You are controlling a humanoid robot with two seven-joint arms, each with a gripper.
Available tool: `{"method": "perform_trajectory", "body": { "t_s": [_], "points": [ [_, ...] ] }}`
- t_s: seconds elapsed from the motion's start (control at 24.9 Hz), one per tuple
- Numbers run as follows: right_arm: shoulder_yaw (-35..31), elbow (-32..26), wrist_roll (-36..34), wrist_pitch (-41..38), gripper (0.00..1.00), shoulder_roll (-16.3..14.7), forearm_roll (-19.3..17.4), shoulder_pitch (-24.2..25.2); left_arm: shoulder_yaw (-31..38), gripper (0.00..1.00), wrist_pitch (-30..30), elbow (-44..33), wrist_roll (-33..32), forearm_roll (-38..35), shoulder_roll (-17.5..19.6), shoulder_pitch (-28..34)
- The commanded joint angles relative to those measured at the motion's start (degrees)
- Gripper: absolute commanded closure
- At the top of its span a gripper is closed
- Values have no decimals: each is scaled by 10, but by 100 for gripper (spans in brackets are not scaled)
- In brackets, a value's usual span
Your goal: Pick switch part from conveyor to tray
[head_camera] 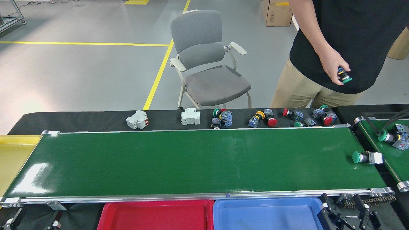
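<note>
Conveyor (191, 159): glossy dark green belt, silver rails.
Switch (367, 157) on belt: green cap, silver collar, white block.
Tray (156, 214): red.
Second tray (268, 214): blue.
Third tray (12, 156): yellow.
Cloth (80, 119): black.
Breakers (137, 119): white, red levers.
Loose switches (265, 118): red, green, yellow caps, blue bodies.
Chair (204, 57): grey, pale frame.
Floor (80, 64): grey, yellow lines.
Person (351, 32): black shirt, khaki trousers.
</note>
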Motion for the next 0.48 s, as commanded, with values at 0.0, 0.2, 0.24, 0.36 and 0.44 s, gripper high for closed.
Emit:
{"method": "perform_trajectory", "body": {
  "t_s": [0.0, 0.2, 0.24, 0.36, 0.44],
  "points": [
    [-4, -7, 2, 5, 1, -2, -1, -6, 2, 0, -1, -5, 5, 2, 3, -3],
    [-9, -6, 63, 64, 1, -8, -1, -31, 1, 0, -6, -5, 5, 1, 4, -3],
    [-10, -6, 74, 76, 1, -11, -1, -43, 1, 0, -10, -5, 5, 1, 3, -3],
    [-10, 1, 101, 107, 1, -20, -2, -68, 1, 0, -12, -5, 5, 1, 3, -3],
    [-9, 16, 121, 120, 1, -22, -2, -88, 1, 0, -12, -5, 5, 1, 3, -3]
  ]
}}
